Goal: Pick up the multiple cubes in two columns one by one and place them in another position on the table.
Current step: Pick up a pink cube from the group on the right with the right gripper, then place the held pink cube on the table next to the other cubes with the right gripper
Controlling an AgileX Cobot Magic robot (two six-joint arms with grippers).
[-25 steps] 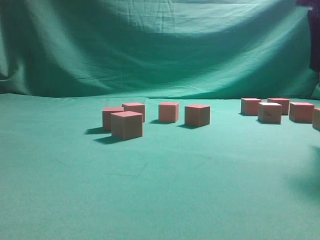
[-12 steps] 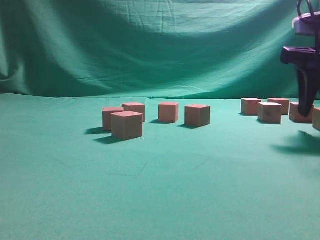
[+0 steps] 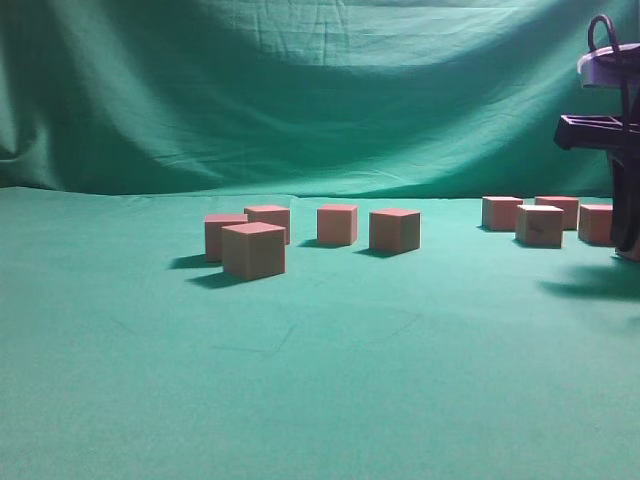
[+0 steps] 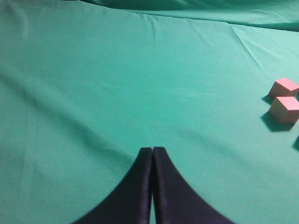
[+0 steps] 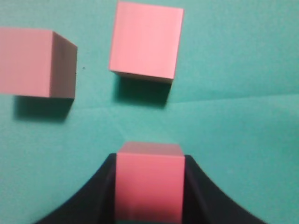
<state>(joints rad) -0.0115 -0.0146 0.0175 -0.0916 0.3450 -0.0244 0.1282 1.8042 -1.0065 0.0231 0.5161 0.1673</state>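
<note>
Right wrist view shows me the right gripper (image 5: pixel 148 186) straddling a pink wooden cube (image 5: pixel 148 179) squarely — whether it's clamped, I cannot tell. My left gripper (image 4: pixel 152 161) hangs pressed together over the green cloth (image 4: pixel 117 84).

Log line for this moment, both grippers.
right gripper: around pink cube, grip unconfirmed | left gripper: shut, empty, above green cloth

Table (image 3: pixel 320 380): left group of five cubes (image 3: pixel 253 250) mid-table, front cube nearest the camera, two just behind it, two more to their right. Right group (image 3: pixel 539 225) far right, near the right gripper (image 3: pixel 628 235). Right wrist: one cube (image 5: pixel 148 184) between the jaws, two cubes ahead (image 5: pixel 145 42), side by side, apart.
</note>
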